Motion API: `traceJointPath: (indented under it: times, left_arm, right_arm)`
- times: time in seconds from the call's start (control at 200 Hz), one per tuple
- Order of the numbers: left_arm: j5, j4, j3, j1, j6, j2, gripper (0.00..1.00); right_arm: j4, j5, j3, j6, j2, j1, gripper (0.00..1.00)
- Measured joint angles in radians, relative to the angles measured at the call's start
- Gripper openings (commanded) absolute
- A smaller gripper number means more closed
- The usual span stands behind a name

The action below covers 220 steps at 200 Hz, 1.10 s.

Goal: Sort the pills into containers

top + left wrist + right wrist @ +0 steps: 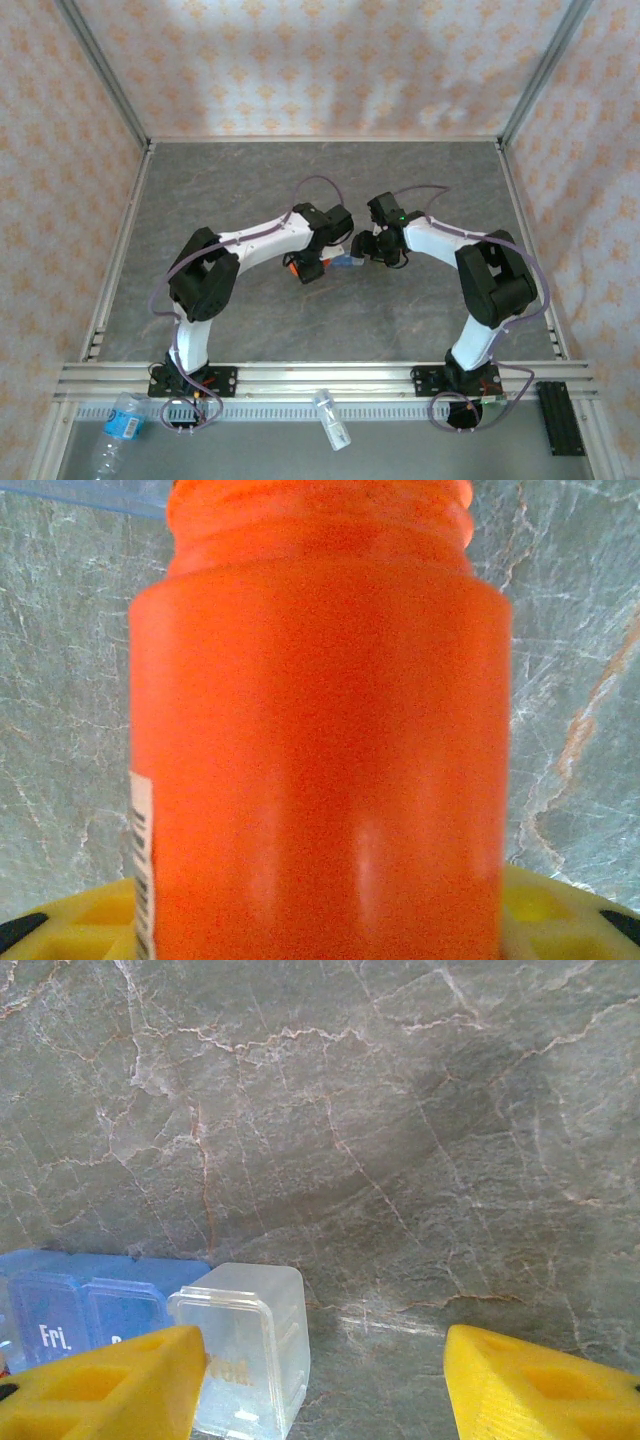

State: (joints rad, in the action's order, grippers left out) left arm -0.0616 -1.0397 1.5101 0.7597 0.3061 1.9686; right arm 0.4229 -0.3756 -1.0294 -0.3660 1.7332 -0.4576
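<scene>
1. Pinching the orange bottle [320,730] between its yellow fingers, the left claw [310,925] points the bottle's threaded neck toward the blue pill box [60,1305]. An edge of the box shows just past the neck.
2. The pill box lies on the table [400,1110] near its middle, between the two claws. The right wrist view shows a blue "Fri." compartment and a clear compartment [250,1345] at the end of the row.
3. The right claw [322,1360] stands spread with nothing pinched. One finger sits just beside the clear compartment, and I cannot tell whether it touches.
4. No pills can be made out through the bottle wall, so a steep tilt could dump several at once instead of one.
5. If the neck is not squarely over a compartment, pills would likely land on the table and roll away.
6. The box looks light and nothing grips it. A nudge from the bottle or the nearby finger could slide or tip it.
7. The smooth, round bottle might twist in the pinch while tilting, which would throw off the aim.
</scene>
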Motion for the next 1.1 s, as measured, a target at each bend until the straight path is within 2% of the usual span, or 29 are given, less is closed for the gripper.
traceJointPath:
  times: [0.696,1.101]
  left_arm:
    - [-0.095,0.015,-0.009,0.02,0.011,0.007,0.0]
    - [-0.183,0.048,-0.035,0.06,0.029,0.007,0.0]
  right_arm:
    - [0.0,0.0,0.0,0.0,0.0,0.0,0.64]
    - [0.0,-0.004,0.0,0.0,0.001,0.0,0.64]
